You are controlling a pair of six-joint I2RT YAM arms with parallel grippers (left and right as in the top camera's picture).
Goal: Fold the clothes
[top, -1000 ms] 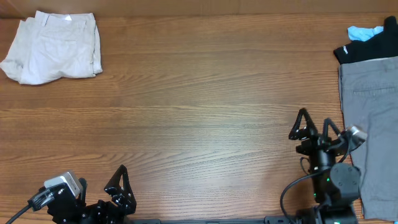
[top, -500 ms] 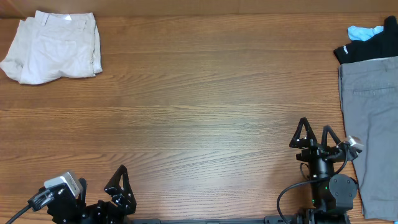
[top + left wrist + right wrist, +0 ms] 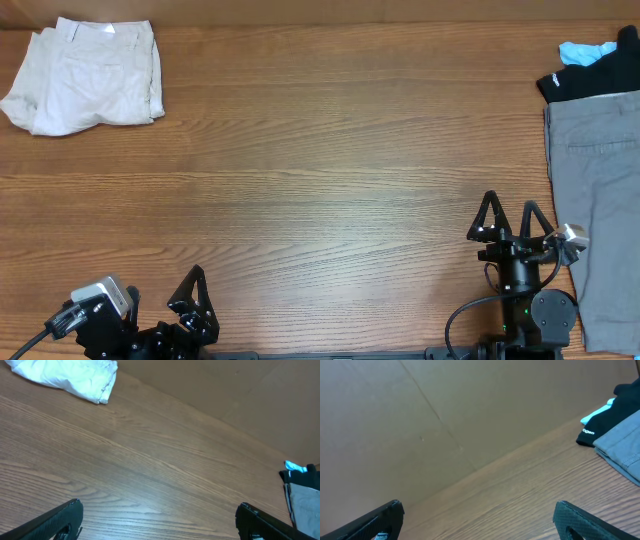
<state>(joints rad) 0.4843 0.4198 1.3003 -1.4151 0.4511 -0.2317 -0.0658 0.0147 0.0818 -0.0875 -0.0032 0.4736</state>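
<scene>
Clearly, the cream shorts [image 3: 85, 75] are seen lying in a folded bundle at the far left corner of the desk [image 3: 330, 170], waistband toward the far edge, touched by neither arm. The left hand [image 3: 157, 515] is held high at the near left edge, its fingers [image 3: 65, 517] spread wide apart with nothing between them; from its camera the shorts are seen well away. The right hand [image 3: 509, 203] is held at the near right, likewise spread apart and empty, just beside a grey garment [image 3: 600, 200] laid flat along the right edge. Beyond that, a black garment [image 3: 590, 78] and a light blue cloth [image 3: 578, 50] are piled at the far right corner.
</scene>
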